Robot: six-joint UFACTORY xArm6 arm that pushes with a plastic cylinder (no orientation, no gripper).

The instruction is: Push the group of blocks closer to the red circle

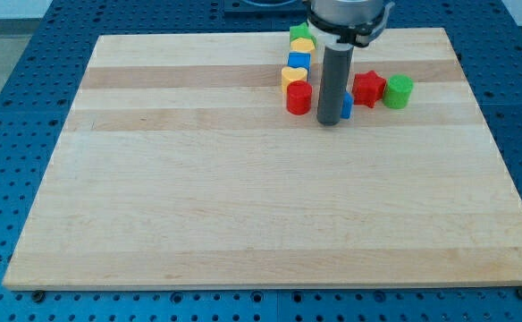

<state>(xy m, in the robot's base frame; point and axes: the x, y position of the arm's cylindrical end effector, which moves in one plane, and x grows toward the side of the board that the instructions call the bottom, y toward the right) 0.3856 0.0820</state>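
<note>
The red circle block (298,97) stands near the view's top centre of the wooden board (243,197). A yellow heart block (292,77), a blue block (299,61), a yellow block (303,46) and a green block (298,33) form a column above it. My tip (330,122) rests on the board just right of the red circle. A blue block (347,105) is mostly hidden behind the rod. A red star block (368,88) and a green circle block (399,91) lie to the rod's right.
The board lies on a blue perforated table (11,107). The arm's grey housing (346,18) hangs over the board's top edge.
</note>
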